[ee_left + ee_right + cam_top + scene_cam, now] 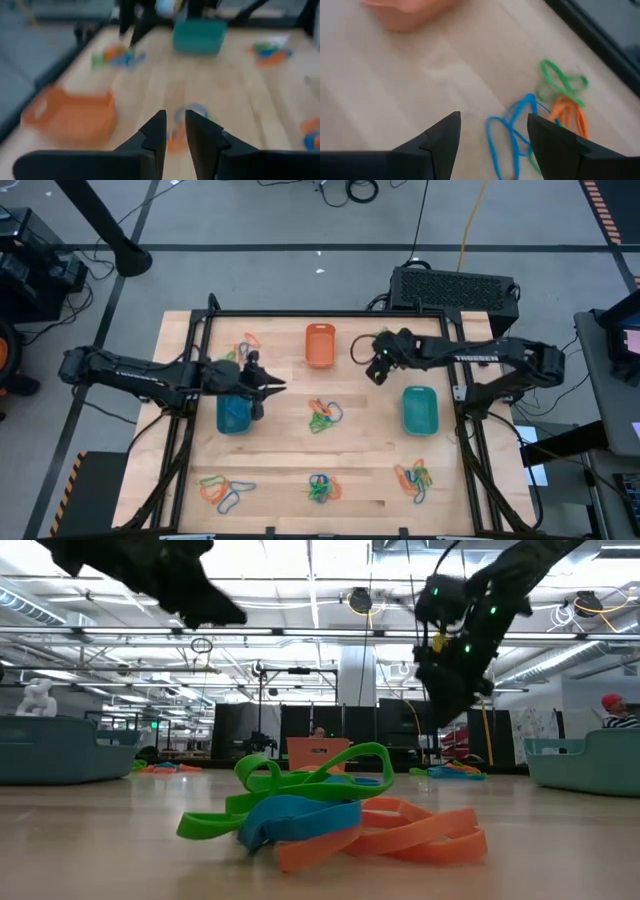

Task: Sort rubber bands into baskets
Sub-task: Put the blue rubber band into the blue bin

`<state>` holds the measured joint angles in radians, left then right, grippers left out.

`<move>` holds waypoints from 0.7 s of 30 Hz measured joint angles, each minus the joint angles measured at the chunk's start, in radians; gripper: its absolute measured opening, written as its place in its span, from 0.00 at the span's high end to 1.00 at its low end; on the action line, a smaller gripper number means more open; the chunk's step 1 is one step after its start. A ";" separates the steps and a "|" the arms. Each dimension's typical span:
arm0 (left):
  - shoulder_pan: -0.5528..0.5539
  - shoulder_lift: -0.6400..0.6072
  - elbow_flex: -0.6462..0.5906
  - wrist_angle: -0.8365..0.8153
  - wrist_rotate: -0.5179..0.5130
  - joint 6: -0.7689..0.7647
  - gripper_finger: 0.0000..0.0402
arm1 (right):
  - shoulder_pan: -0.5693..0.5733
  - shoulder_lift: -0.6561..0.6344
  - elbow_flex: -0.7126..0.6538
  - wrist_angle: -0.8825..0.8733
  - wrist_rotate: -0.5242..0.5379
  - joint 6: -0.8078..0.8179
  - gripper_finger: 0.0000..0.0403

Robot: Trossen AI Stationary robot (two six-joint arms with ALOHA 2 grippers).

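Observation:
Three baskets stand on the wooden table: orange [320,345] at the far middle, blue [234,416] at the left, teal [420,410] at the right. Small heaps of orange, green and blue rubber bands lie around, one at the table's middle [323,415]. My left gripper [272,386] hovers level just right of the blue basket, fingers a narrow gap apart [174,131], nothing between them. My right gripper [377,368] hangs open, tilted down, right of the orange basket; blue, green and orange bands [540,120] lie on the table beyond its fingers.
More band heaps lie at the far left [248,342], near left [225,492], near middle [322,488] and near right [415,478]. A black frame [300,313] borders the table. In the low view a heap [330,810] fills the foreground.

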<state>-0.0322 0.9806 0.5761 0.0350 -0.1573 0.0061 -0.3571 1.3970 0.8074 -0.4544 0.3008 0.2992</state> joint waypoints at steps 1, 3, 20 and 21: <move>0.008 0.000 -0.012 0.060 0.004 0.014 0.80 | -0.012 0.017 0.000 -0.016 0.000 0.002 0.45; 0.024 0.000 -0.038 0.161 0.024 0.028 0.80 | -0.027 0.048 0.000 -0.024 -0.019 -0.002 0.45; 0.045 -0.003 -0.207 0.453 0.186 -0.015 0.80 | -0.110 0.134 -0.060 -0.103 -0.099 0.054 0.45; 0.045 -0.003 -0.207 0.453 0.194 -0.010 0.80 | -0.114 0.134 -0.072 -0.093 -0.099 0.056 0.45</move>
<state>0.0128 0.9775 0.3695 0.4877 0.0369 -0.0040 -0.4707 1.5314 0.7358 -0.5475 0.2017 0.3550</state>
